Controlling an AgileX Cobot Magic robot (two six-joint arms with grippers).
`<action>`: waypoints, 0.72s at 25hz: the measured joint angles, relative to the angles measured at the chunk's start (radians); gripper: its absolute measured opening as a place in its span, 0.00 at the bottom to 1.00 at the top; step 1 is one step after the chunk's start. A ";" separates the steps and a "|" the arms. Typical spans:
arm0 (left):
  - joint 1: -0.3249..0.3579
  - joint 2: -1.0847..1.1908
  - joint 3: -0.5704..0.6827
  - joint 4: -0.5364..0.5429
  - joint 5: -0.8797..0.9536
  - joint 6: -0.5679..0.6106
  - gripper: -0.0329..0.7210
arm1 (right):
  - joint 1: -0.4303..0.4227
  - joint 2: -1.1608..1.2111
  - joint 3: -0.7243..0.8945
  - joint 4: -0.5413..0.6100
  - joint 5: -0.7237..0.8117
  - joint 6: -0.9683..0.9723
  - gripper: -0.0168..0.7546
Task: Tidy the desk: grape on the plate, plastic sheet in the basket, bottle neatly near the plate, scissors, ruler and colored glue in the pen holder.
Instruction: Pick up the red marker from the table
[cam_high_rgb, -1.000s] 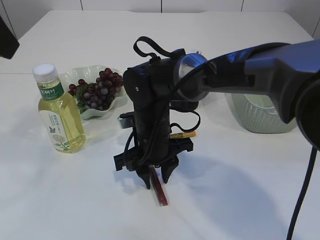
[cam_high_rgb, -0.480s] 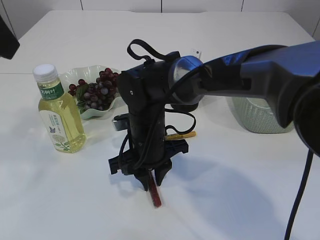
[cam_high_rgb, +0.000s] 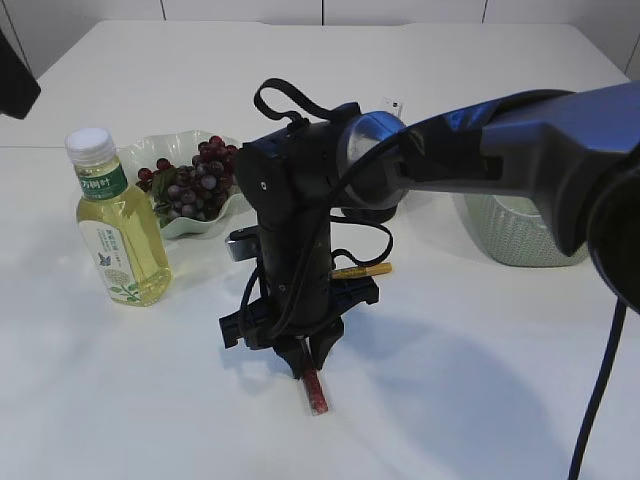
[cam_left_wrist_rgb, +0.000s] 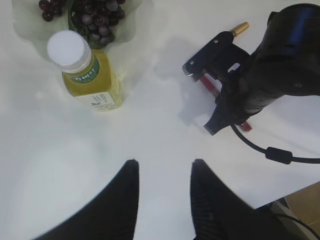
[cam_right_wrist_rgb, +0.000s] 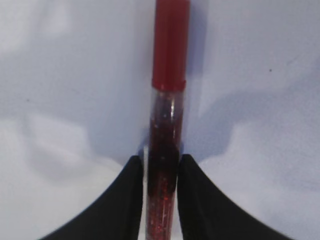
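A red glitter tube of colored glue (cam_high_rgb: 315, 391) lies on the white table, its red cap pointing away in the right wrist view (cam_right_wrist_rgb: 170, 75). My right gripper (cam_high_rgb: 305, 364) points straight down over it, and its two black fingers stand on either side of the tube's clear body. The left gripper (cam_left_wrist_rgb: 163, 162) hovers open above bare table, nothing between its fingers. The bottle (cam_high_rgb: 120, 235) of yellow drink stands upright beside the plate (cam_high_rgb: 150, 152), which carries the grape (cam_high_rgb: 200, 175) bunch. Scissors, ruler and plastic sheet are out of view; the pen holder shows in part behind the right arm.
A pale green basket (cam_high_rgb: 520, 235) stands at the right behind the right arm. A second glue tube with a gold tip (cam_high_rgb: 362, 269) lies just behind the right gripper. The table's near edge shows at the bottom right of the left wrist view.
The right gripper has drawn its fingers in around the red glue tube. Bottle, plate and left gripper have not moved.
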 joint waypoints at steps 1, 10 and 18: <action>0.000 0.000 0.000 -0.002 0.000 0.000 0.38 | 0.000 0.000 0.000 -0.002 0.000 0.000 0.29; 0.000 0.000 0.000 -0.009 0.000 0.000 0.38 | 0.000 0.000 0.000 -0.004 0.000 0.002 0.24; 0.000 0.000 0.000 -0.010 0.000 0.000 0.38 | 0.000 0.000 -0.002 -0.004 0.000 0.002 0.15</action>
